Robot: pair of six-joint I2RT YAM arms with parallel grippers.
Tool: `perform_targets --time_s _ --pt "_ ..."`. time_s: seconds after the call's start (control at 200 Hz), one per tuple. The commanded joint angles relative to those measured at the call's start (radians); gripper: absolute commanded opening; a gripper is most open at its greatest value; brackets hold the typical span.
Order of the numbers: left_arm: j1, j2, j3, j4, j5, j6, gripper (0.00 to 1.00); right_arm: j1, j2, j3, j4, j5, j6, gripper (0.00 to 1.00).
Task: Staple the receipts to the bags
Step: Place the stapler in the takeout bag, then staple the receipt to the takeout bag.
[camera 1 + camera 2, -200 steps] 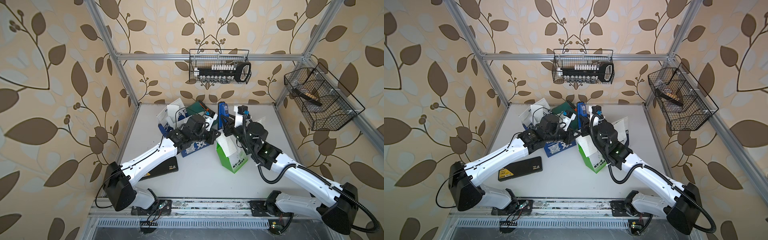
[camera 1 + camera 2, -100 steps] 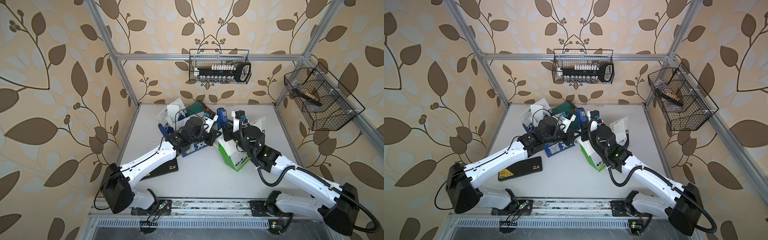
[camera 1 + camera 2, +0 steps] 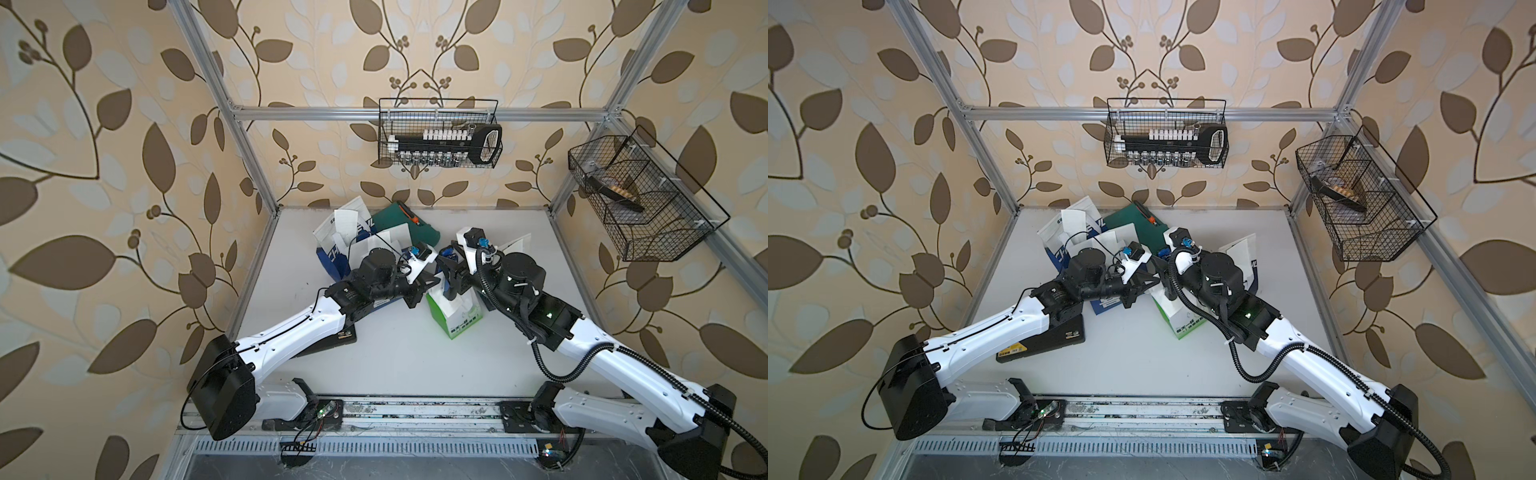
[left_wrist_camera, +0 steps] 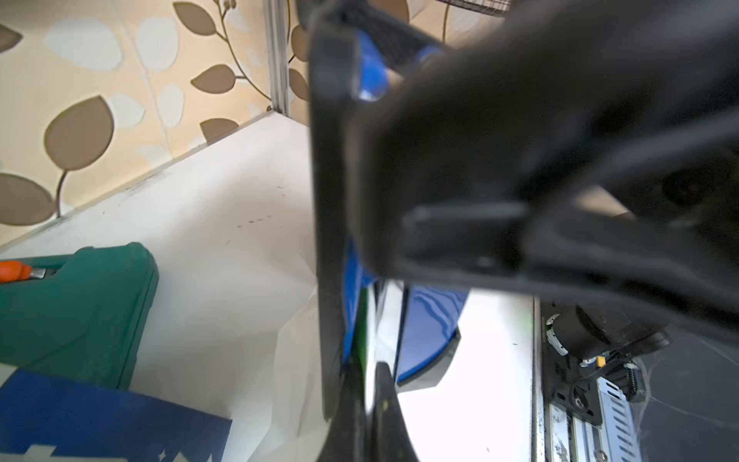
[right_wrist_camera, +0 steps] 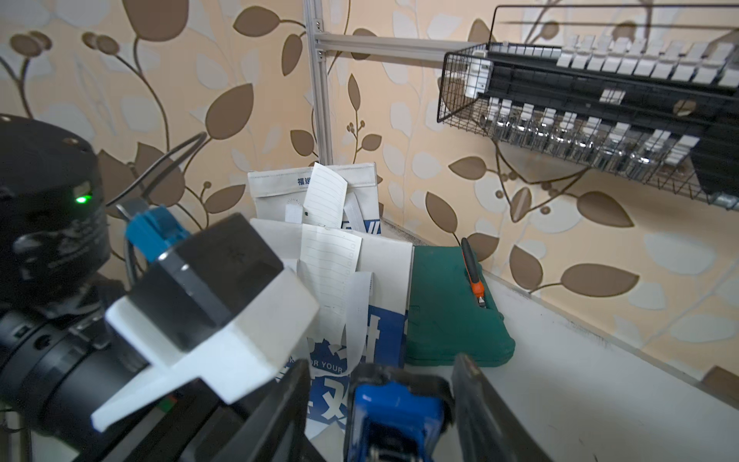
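Stapling appears under way at mid-bench (image 3: 395, 365), on the green-and-white bag (image 3: 459, 320); its top edge is clenched by the left pincer (image 3: 432, 282); a blue stapler (image 5: 394, 416) is loosely straddled by the released right pincer (image 5: 380, 374); a firm squeeze, or else withdrawal, seems called for next; farther back, navy bags (image 5: 360, 348) are seen with receipts (image 5: 330, 268) lying against them.

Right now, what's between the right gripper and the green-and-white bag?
The blue stapler, between the right gripper's parted fingers, over the green-and-white bag's top; clearest in the right wrist view.
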Motion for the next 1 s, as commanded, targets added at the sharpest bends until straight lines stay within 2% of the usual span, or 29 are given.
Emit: perform_targets --time_s 0.0,0.085,0.15,0.22,0.34,0.405,0.535,0.7,0.81,0.995 --pt "0.006 -0.082 0.02 0.169 0.172 0.084 0.0 -0.029 -0.039 0.044 -0.065 -0.1 -0.167 0.61" --pt "0.012 -0.096 0.054 0.06 0.239 0.167 0.0 -0.1 -0.076 0.051 -0.114 -0.201 -0.303 0.66" --pt "0.016 -0.108 0.083 -0.038 0.269 0.22 0.0 -0.177 -0.098 0.086 -0.245 -0.359 -0.465 0.68" --pt "0.017 -0.12 0.102 -0.117 0.284 0.257 0.0 -0.28 -0.108 0.125 -0.333 -0.5 -0.563 0.69" --pt "0.015 -0.137 0.091 -0.149 0.273 0.275 0.0 -0.466 -0.091 0.212 -0.437 -0.837 -0.586 0.69" --pt "0.016 -0.14 0.081 -0.143 0.259 0.271 0.0 -0.518 -0.065 0.256 -0.491 -0.954 -0.592 0.69" --pt "0.018 -0.154 0.056 -0.093 0.249 0.242 0.0 -0.528 -0.019 0.311 -0.663 -1.024 -0.687 0.69" --pt "0.038 -0.163 0.048 -0.055 0.265 0.212 0.0 -0.55 0.026 0.334 -0.887 -1.053 -0.769 0.69" --pt "0.065 -0.164 0.044 -0.035 0.291 0.187 0.0 -0.555 0.009 0.294 -0.912 -1.064 -0.771 0.7" --pt "0.089 -0.166 0.062 -0.045 0.308 0.192 0.0 -0.556 -0.017 0.236 -0.863 -1.103 -0.695 0.73"
